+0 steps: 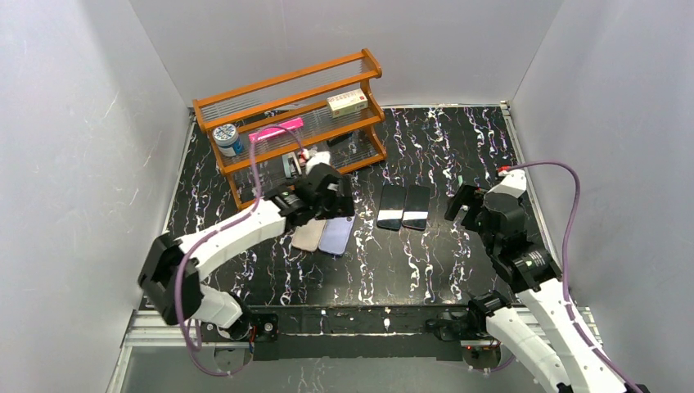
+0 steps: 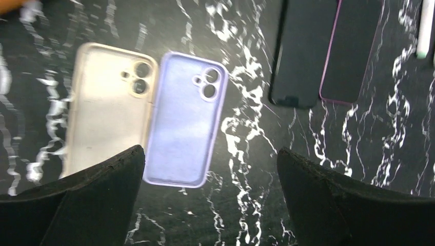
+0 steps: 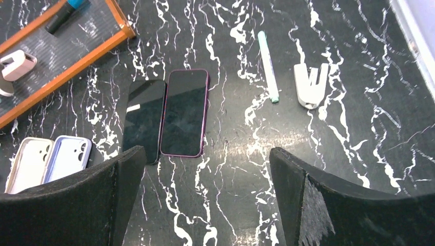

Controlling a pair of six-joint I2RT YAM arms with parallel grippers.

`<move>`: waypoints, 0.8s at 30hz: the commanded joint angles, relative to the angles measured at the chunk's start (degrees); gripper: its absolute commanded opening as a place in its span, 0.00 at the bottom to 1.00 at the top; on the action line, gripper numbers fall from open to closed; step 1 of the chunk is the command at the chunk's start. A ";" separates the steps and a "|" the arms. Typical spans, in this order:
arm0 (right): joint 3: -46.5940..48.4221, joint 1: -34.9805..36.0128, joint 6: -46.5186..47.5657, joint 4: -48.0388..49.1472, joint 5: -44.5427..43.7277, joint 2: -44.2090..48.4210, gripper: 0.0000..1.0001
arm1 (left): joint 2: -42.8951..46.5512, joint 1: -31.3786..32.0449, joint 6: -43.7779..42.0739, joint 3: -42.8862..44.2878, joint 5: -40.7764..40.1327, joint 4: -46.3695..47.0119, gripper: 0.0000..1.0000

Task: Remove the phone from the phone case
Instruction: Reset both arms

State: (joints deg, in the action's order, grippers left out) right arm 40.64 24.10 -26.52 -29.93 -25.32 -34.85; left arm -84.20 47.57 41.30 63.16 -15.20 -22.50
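Evidently late stage, seen from above and from both wrists. Two cases lie side by side, touching along one edge, hollow side up on the table (image 3: pixel 246 154): a cream case (image 2: pixel 107 107) and a lavender case (image 2: pixel 182 118). Their camera cut-outs show through and no phone sits in either. Two phones lie screen-up, well apart from the cases and just beside each other: a dark phone (image 3: pixel 143 120) and a purple-edged phone (image 3: pixel 183 113). Whether that purple edge is the phone's own frame or a thin bumper cannot be told.

The left claw (image 2: pixel 210 205) hovers over the far ends of the cases, spread wide and grasping nothing. The right claw (image 3: pixel 205 205) hangs to the right of the phones, likewise released and empty. A wooden rack (image 1: pixel 295 123) stands at the back, and a pen (image 3: pixel 268 66) lies apart to the right.

Judged from this layout, the removal looks complete; little seems left beyond drawing the arms clear.
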 commanded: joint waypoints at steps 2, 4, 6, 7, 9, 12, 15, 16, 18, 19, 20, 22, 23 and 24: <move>3.50 -0.11 4.51 0.70 -4.05 3.74 0.98 | 12.71 -6.77 -2.79 -5.89 -6.91 -0.86 0.98; 4.17 -0.10 5.37 0.37 -5.77 5.30 0.99 | 19.26 -10.71 -4.56 -8.18 -9.10 -1.26 0.98; 4.92 -0.10 6.18 0.16 -7.27 7.11 0.99 | 24.44 -13.97 -6.25 -9.20 -11.03 -2.43 0.98; 5.35 -0.13 6.70 -0.17 -8.28 8.02 0.99 | 26.52 -15.21 -7.01 -9.17 -12.25 -3.32 0.98; 6.26 -0.10 7.05 -1.26 -9.82 10.00 0.99 | 30.97 -16.29 -9.11 -8.98 -15.21 -4.28 0.98; 6.52 -0.10 9.23 -1.22 -11.29 14.22 0.99 | 38.52 -16.37 -13.37 -9.42 -20.33 -3.48 0.98; 6.51 -0.08 11.47 -0.53 -12.49 17.11 0.99 | 46.70 -16.37 -17.00 -10.45 -27.03 -1.76 0.98; 6.67 -0.09 11.92 -0.44 -12.84 17.70 0.99 | 49.12 -16.37 -18.80 -10.74 -29.04 -1.01 0.98; 6.96 -0.10 12.49 -0.14 -13.28 18.41 0.99 | 53.17 -16.35 -21.23 -10.86 -32.85 -0.24 0.98; 7.11 -0.08 12.54 -0.05 -13.41 18.50 0.99 | 54.70 -16.37 -22.68 -10.86 -34.32 0.09 0.98; 7.33 -0.10 12.57 0.08 -13.48 18.58 0.99 | 56.57 -16.37 -23.48 -10.94 -35.53 0.53 0.98; 7.44 -0.05 12.66 0.43 -13.58 18.51 0.99 | 58.28 -16.37 -24.55 -11.03 -36.96 1.06 0.98; 7.43 -0.06 12.75 0.72 -13.58 18.39 0.99 | 58.73 -16.37 -24.79 -11.06 -37.52 1.07 0.98; 7.36 -0.07 12.77 1.06 -13.43 18.22 0.99 | 58.94 -16.37 -24.85 -11.00 -37.75 1.20 0.98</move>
State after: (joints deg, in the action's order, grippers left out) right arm 46.00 24.10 -15.35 -31.53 -37.19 -16.58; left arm -25.71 31.33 20.34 52.97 -45.89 -22.44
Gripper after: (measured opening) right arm 0.985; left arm 0.981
